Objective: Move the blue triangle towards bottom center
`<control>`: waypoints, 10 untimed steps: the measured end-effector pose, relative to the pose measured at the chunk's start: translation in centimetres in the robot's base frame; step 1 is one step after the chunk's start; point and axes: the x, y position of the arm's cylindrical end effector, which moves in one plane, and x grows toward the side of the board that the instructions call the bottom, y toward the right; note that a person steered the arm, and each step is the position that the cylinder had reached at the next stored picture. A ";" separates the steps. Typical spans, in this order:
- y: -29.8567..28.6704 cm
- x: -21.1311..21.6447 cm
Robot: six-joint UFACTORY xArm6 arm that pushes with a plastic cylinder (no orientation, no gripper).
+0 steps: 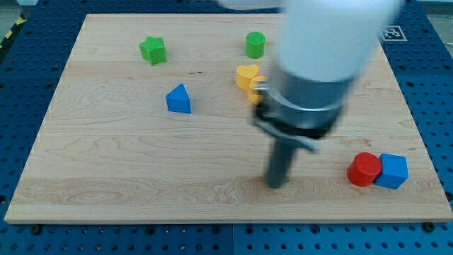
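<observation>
wooden board (106,170) — blue triangle (179,99) | green star (152,50) | green cylinder (255,44) | yellow heart (247,76) | red cylinder (364,169) touching blue cube (393,171)

A blurred white cylindrical arm housing narrows to a dark grey collar and straight dark rod, my tip (276,185).

Bright, even light across the pale wooden surface (127,163), no harsh glare. The blocks sit crisp with only thin soft shadows under them. The big white and dark arm body (315,64) is smeared with blur, and my tip (274,184) looks soft-edged too.
</observation>
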 end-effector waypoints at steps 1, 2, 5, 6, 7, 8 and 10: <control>-10.6 -2.0; -16.2 -8.1; -18.3 -13.3; -15.6 -13.7; -12.3 -14.2; -9.4 -15.8; -5.1 -13.4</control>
